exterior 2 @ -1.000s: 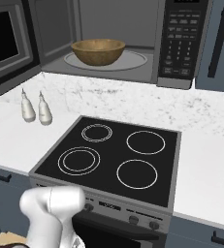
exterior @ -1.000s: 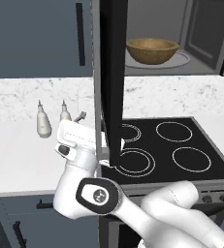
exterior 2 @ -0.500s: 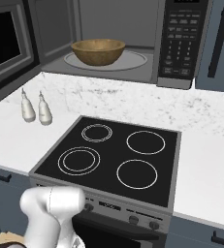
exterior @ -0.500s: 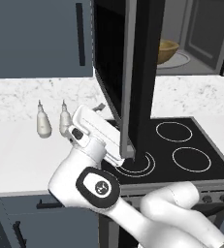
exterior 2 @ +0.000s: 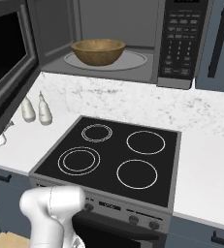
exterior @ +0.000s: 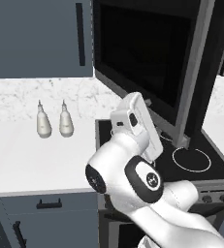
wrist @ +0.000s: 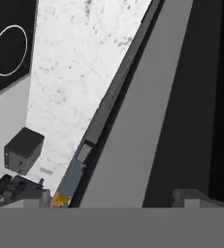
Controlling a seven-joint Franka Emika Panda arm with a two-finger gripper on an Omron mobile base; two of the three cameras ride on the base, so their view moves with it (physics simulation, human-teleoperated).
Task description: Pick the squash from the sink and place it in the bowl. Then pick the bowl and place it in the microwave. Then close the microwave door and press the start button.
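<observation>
The wooden bowl [exterior 2: 98,51] sits on the glass turntable inside the open microwave [exterior 2: 118,34]. The microwave door [exterior: 147,58] stands partly swung, its dark window facing the left base camera; it also shows at the left edge as the microwave door [exterior 2: 7,63]. The arm's white hand [exterior: 135,121] is pressed close against the door's lower part. In the hand view my gripper [wrist: 108,199] is open, with the door's grey edge [wrist: 133,135] running up between the tips. The squash cannot be made out in the bowl. The sink is out of view.
The microwave's button panel [exterior 2: 181,43] is to the right of the cavity. Below lies a black stove top [exterior 2: 113,157] with several ring burners. Two pale shakers [exterior: 53,121] stand on the white counter [exterior: 31,160] left of the stove.
The door has swung from nearly edge-on to broadly facing the left base camera, covering the bowl there. The hand has moved right and up along with it. The bowl has not moved.
</observation>
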